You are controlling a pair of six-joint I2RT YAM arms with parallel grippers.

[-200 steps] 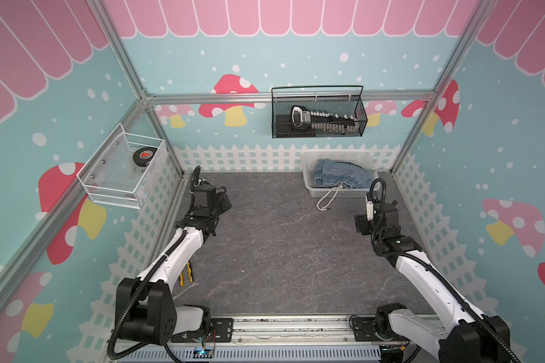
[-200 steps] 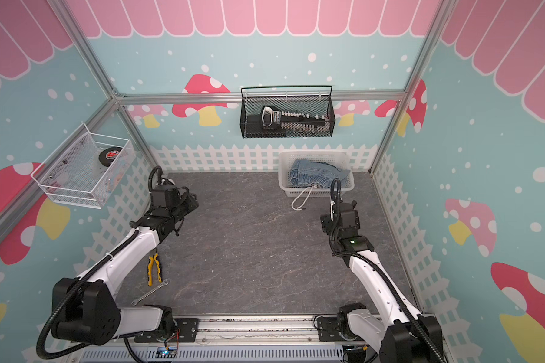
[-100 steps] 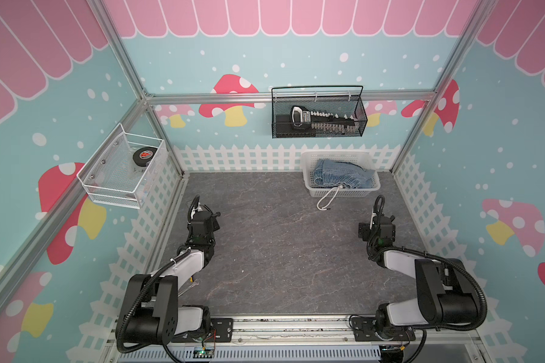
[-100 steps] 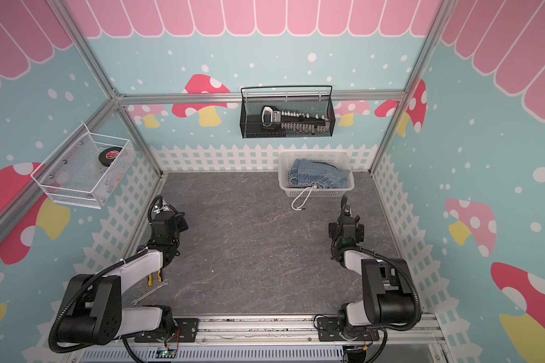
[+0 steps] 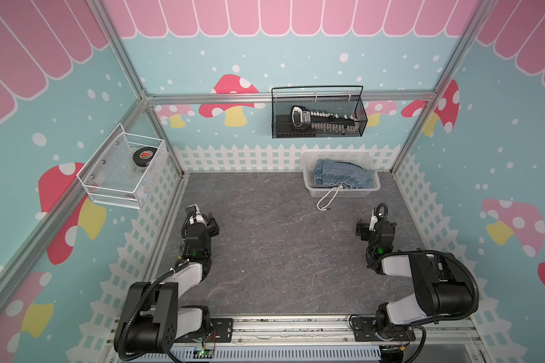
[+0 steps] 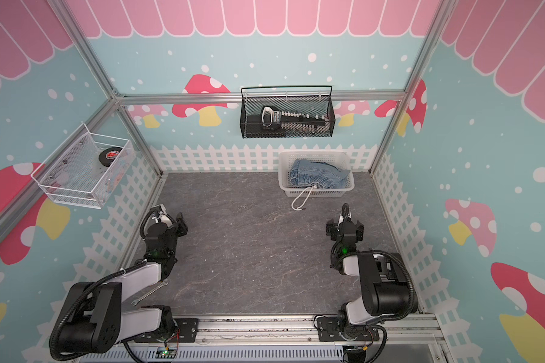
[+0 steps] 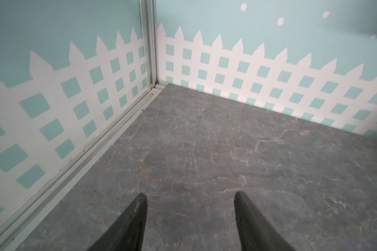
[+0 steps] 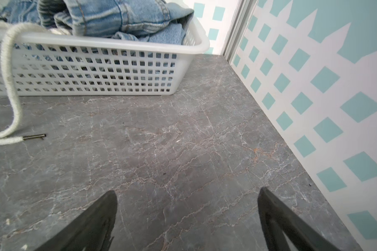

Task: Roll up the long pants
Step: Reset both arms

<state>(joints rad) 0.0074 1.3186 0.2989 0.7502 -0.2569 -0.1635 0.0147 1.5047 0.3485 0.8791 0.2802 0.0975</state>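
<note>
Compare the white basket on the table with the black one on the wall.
The white plastic basket sits on the table; the black mesh basket hangs on the back wall. The white one holds the crumpled long pants, drawstring trailing out; the black one a tool set. Both are rectangular, open-topped.

pants in basket; far-right corner

The long pants are faded light blue, the basket white lattice, the tabletop veined grey marble.
</note>
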